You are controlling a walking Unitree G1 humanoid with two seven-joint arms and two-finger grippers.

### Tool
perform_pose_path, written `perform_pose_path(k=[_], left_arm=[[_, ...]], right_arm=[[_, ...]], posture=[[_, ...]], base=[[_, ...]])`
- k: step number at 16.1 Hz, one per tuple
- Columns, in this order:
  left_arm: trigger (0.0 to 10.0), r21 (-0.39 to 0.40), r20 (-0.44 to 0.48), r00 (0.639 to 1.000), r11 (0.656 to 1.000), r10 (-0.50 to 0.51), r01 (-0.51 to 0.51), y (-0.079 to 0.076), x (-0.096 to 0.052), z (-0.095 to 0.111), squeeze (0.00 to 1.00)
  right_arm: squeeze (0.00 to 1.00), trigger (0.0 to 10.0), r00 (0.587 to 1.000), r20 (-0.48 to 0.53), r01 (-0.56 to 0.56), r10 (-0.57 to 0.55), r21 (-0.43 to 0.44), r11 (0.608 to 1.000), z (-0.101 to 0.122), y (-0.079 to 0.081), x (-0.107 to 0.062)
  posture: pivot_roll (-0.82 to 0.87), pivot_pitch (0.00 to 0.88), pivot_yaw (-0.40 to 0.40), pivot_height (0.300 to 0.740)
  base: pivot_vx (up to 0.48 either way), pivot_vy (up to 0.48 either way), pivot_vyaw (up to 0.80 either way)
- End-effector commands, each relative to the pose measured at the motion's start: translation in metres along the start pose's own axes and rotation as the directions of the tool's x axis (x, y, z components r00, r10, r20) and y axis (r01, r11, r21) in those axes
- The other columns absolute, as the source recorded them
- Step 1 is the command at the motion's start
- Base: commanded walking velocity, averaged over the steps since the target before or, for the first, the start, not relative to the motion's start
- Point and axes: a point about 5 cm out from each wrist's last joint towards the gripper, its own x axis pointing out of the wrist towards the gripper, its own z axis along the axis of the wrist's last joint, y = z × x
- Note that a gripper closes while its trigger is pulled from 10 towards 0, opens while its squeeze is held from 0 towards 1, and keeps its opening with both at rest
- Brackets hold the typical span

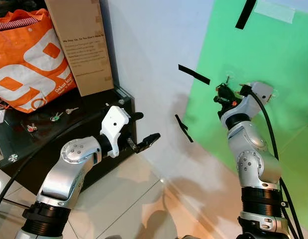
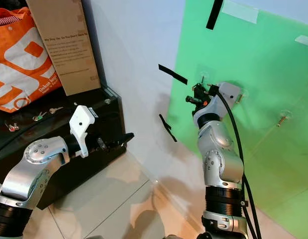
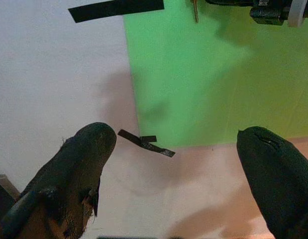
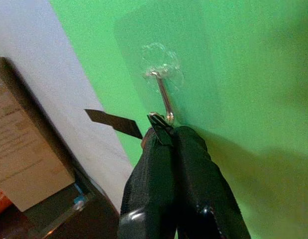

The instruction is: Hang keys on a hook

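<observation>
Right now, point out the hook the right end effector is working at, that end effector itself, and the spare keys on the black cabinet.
hook [image 4: 165, 97]: right wrist view, on its metal shank.
right end effector [image 4: 164, 130]: right wrist view, at its pinched fingertips.
spare keys [image 1: 56, 117]: left eye view, on the green-headed key.

A pale grey-white wall [image 1: 149, 59] is partly covered by a bright green sheet [image 1: 273, 55] fixed with strips of black tape [image 1: 193, 74]. A glossy beige tiled floor [image 1: 129, 199] is seen below. A low black glass-topped cabinet [image 1: 59, 134] is set against the wall.
</observation>
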Motion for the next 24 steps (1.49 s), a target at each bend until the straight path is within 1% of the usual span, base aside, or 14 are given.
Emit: perform_pose_path(k=[1,3,4,5,7,11,13,16,18,20,22,24], left_arm=[[10.0,0.001,-0.001,1.0,1.0,-0.014,0.014,-0.001,-0.002,0.002,0.0],[10.0,0.001,-0.002,1.0,1.0,-0.017,0.017,-0.001,-0.002,0.002,0.01],[10.0,0.001,-0.002,1.0,1.0,-0.02,0.02,-0.001,-0.001,0.002,0.0],[10.0,0.001,-0.002,1.0,1.0,-0.021,0.021,-0.001,-0.001,0.002,0.0],[10.0,0.001,-0.002,1.0,1.0,-0.023,0.023,-0.001,0.0,0.003,0.0],[10.0,-0.001,-0.002,1.0,1.0,-0.023,0.023,-0.001,0.0,0.002,0.0],[10.0,-0.002,-0.002,1.0,1.0,-0.02,0.02,-0.001,0.0,0.002,0.0],[10.0,-0.003,-0.003,1.0,1.0,-0.019,0.019,0.0,-0.001,0.002,0.01],[10.0,-0.003,-0.004,1.0,1.0,-0.018,0.017,0.0,-0.001,0.002,0.0],[10.0,-0.003,-0.004,1.0,1.0,-0.02,0.02,0.0,-0.001,0.002,0.0],[10.0,-0.003,-0.005,1.0,1.0,-0.025,0.025,0.0,0.0,0.002,0.01],[10.0,-0.001,-0.007,1.0,1.0,-0.028,0.028,0.0,0.0,0.003,0.0]], right_arm=[[0.0,10.0,1.0,0.03,-0.009,0.009,0.0,1.0,0.006,-0.002,-0.002],[0.0,10.0,0.998,-0.046,-0.051,0.048,-0.056,0.997,-0.008,-0.001,-0.008],[0.0,10.0,0.998,-0.044,-0.049,0.047,-0.048,0.998,-0.009,-0.002,-0.012],[0.0,10.0,0.998,-0.007,-0.061,0.061,-0.029,0.998,-0.003,0.0,-0.013],[0.0,10.0,0.997,0.018,-0.068,0.068,-0.016,0.998,0.001,0.001,-0.013],[0.0,10.0,0.988,0.126,-0.095,0.092,0.015,0.995,0.019,0.005,-0.01],[0.0,10.0,0.986,0.13,-0.105,0.101,0.02,0.994,0.02,0.007,-0.008],[0.0,10.0,0.99,0.093,-0.102,0.102,0.0,0.995,0.014,0.009,-0.004],[0.0,10.0,0.996,0.052,-0.079,0.079,-0.008,0.997,0.008,0.007,-0.001],[0.0,10.0,0.998,0.021,-0.063,0.063,-0.007,0.998,0.004,0.004,-0.002],[0.0,10.0,0.999,-0.046,-0.013,0.012,-0.026,1.0,-0.007,-0.004,-0.002],[0.0,10.0,0.998,-0.055,-0.001,0.0,-0.017,1.0,-0.008,-0.007,-0.003]], posture=[[0.0,0.0,0.004,0.74],[0.0,0.0,0.004,0.74],[-0.01,0.0,0.011,0.74],[-0.01,0.0,0.013,0.74],[-0.01,0.0,0.014,0.74],[-0.01,0.0,0.009,0.74],[-0.01,0.0,0.009,0.74],[0.0,0.0,0.005,0.74],[0.0,0.0,0.004,0.74],[-0.01,0.0,0.008,0.74],[-0.01,0.0,0.01,0.74],[-0.01,0.0,0.012,0.74]], base=[[0.0,0.0,0.0],[0.0,0.0,0.0],[0.0,0.0,0.0],[0.0,0.0,0.0],[0.0,0.0,0.0],[0.0,0.0,0.0],[0.0,0.0,0.0],[0.0,0.0,0.0],[0.0,0.0,0.0],[0.0,0.0,0.0],[0.0,0.0,0.0],[0.0,0.0,0.0]])
